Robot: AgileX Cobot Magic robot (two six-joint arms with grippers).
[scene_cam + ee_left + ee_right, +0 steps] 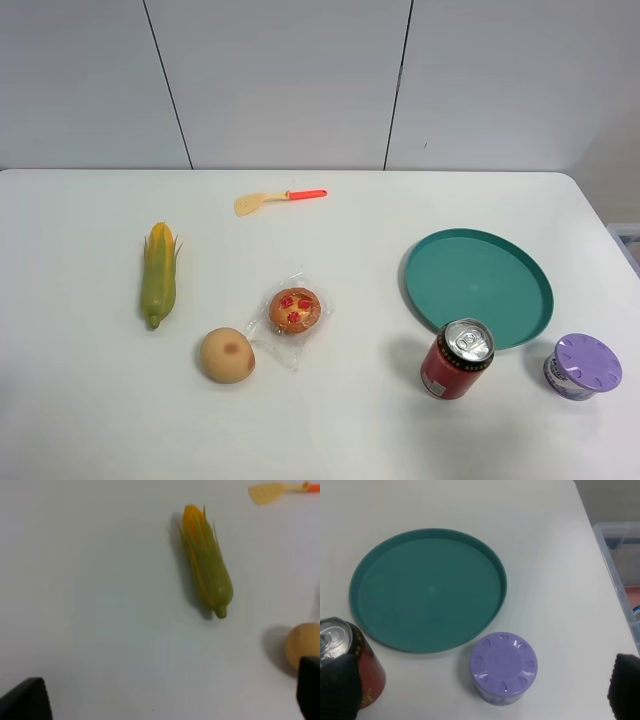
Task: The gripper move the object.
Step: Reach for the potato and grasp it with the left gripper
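A white table (90, 420) is seen from above, and everything else is laid out on it. Past its right edge a clear bin (620, 555) is partly shown.

A teal plate (478, 285) is set flat on the right half. On the left half a corn (158, 275) is laid lengthwise, its orange tip pointed toward the far edge. A red can (457, 358) is stood upright just beside the plate's near rim. A tub (582, 366) with a purple lid is placed near the can, further to the right and apart from the plate.

A wrapped pastry (294, 310) with red dots is laid near the middle. The peach (227, 354), tan-orange with a reddish-brown spot, is rested on the table's left half, close to the near end of the corn. It is set against the near-left corner of the pastry's wrapper; whether the two touch cannot be told. A spatula (278, 199) with a red handle is laid toward the far edge, well apart from the rest.

Of the left gripper (167, 697) only two black fingertips (25, 702) are shown, at opposite edges of its wrist view, so the claw is spread wide. The peach is partly hidden behind one of them. The right gripper (481, 687) is likewise spread wide, with can and tub seen between its tips.
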